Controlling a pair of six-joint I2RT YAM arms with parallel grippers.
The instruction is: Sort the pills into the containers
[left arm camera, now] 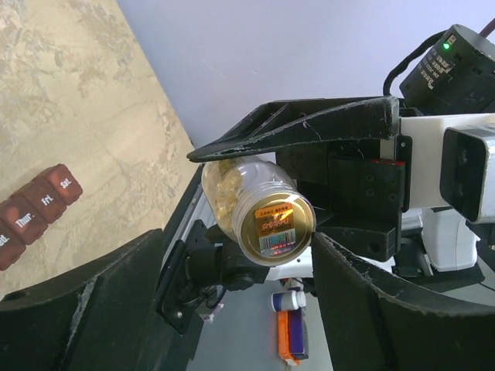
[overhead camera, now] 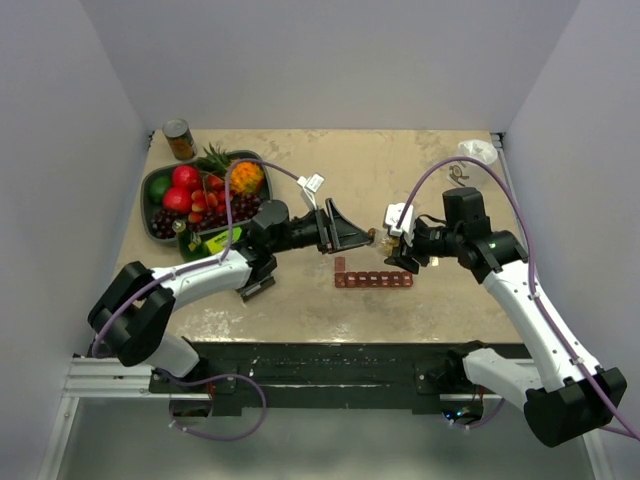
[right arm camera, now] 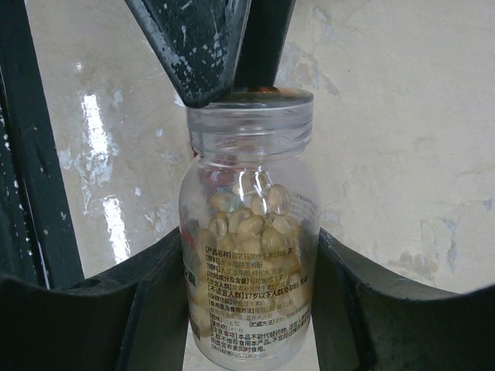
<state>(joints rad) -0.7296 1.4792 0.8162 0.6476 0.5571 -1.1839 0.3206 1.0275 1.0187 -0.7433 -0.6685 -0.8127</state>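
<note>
The pills (right arm camera: 255, 224) are golden-amber and fill a clear bottle (right arm camera: 251, 255) with a gold cap (left arm camera: 274, 224). My right gripper (right arm camera: 251, 247) is shut on the bottle's body and holds it above the table, cap pointing left towards my left gripper (overhead camera: 366, 238). The left gripper (left arm camera: 240, 239) is open and its fingers (left arm camera: 356, 294) straddle the cap; one finger (right arm camera: 205, 46) touches the cap's rim. The containers (overhead camera: 373, 279), a dark red strip with day-marked lids, the leftmost one open, lie on the table just below both grippers.
A grey fruit bowl (overhead camera: 150, 190) with grapes, apples and a pineapple stands at the back left, a tin can (overhead camera: 180, 140) behind it. A white crumpled thing (overhead camera: 478, 150) lies at the back right corner. White walls close in both sides.
</note>
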